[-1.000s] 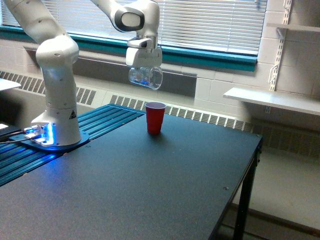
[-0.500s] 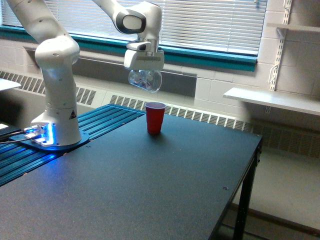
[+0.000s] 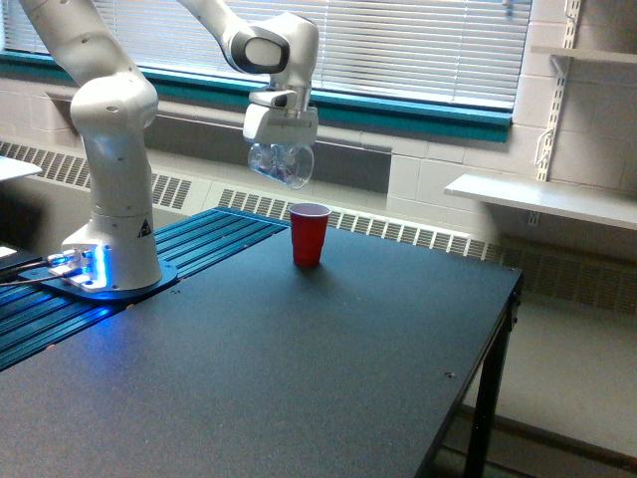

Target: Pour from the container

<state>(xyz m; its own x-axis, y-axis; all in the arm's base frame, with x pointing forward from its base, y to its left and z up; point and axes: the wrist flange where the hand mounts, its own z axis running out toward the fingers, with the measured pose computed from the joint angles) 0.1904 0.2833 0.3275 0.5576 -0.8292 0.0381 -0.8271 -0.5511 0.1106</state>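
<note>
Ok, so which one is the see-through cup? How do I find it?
Start at the big white robot arm and follow it to its hand by the window. The see-through cup hangs there, tipped sideways in the air, above the red cup, which stands on the black table.

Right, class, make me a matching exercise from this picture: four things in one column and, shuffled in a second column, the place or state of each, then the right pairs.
Things:
1. clear cup
2. red cup
3. robot base
4. white shelf

Places or states:
A. standing upright on the dark table
B. fixed to the wall at the exterior view's right
C. tilted in the air, held in the gripper
D. glowing blue on the ribbed blue surface

Pairs: 1-C, 2-A, 3-D, 4-B
</note>
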